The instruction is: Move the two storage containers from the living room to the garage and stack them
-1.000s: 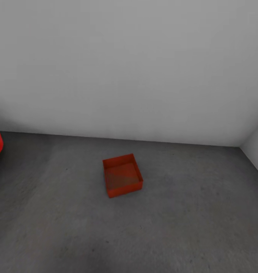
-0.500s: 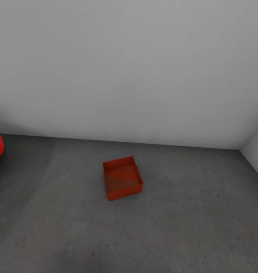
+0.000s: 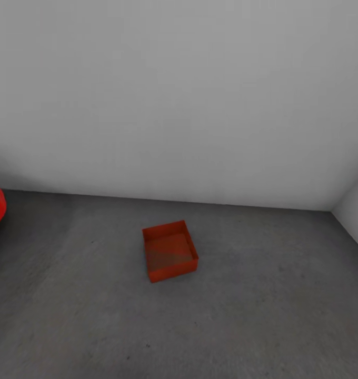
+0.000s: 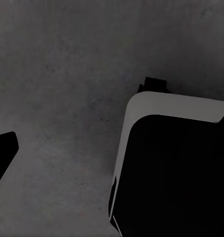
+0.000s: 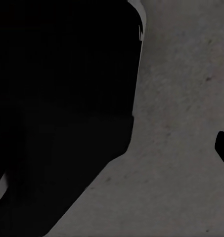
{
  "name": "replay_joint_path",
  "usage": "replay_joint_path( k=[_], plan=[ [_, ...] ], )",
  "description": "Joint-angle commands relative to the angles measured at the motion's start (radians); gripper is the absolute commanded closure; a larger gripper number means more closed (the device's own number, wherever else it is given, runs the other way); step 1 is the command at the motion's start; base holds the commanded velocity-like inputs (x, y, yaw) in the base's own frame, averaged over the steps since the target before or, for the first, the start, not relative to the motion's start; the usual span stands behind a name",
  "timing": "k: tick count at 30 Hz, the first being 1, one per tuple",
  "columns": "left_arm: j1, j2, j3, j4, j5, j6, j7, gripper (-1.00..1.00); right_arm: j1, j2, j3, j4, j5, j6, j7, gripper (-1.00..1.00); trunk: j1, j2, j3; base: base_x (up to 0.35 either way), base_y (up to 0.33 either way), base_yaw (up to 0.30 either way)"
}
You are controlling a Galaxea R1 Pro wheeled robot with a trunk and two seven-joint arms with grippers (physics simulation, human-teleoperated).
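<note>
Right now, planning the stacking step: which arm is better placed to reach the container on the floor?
Left, but only marginally: the container lies slightly left of centre in the head view, on the floor. Both wrist views face concrete, so driving closer likely comes first.

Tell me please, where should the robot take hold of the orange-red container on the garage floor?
Probably by one upper wall edge of the container, coming from above: it sits open-topped and flat on the concrete floor, with thin straight walls and no handles showing.
</note>
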Motion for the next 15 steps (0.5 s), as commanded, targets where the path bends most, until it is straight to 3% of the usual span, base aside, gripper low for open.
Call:
replay_joint_path(
  k=[1,15],
  plan=[
    [0.0,0.0,-0.008,0.0,0.009,-0.002,0.002,-1.0,0.001,-0.002,0.004,0.003,0.009,-0.008,0.004,-1.0,0.0,-0.001,0.001,0.0,0.0,-0.042],
    [0.0,0.0,-0.008,0.0,0.009,-0.002,0.002,-1.0,0.02,-0.015,0.004,0.003,0.009,-0.032,0.018,-1.0,0.0,-0.001,0.024,0.0,0.0,-0.077]
  ],
)
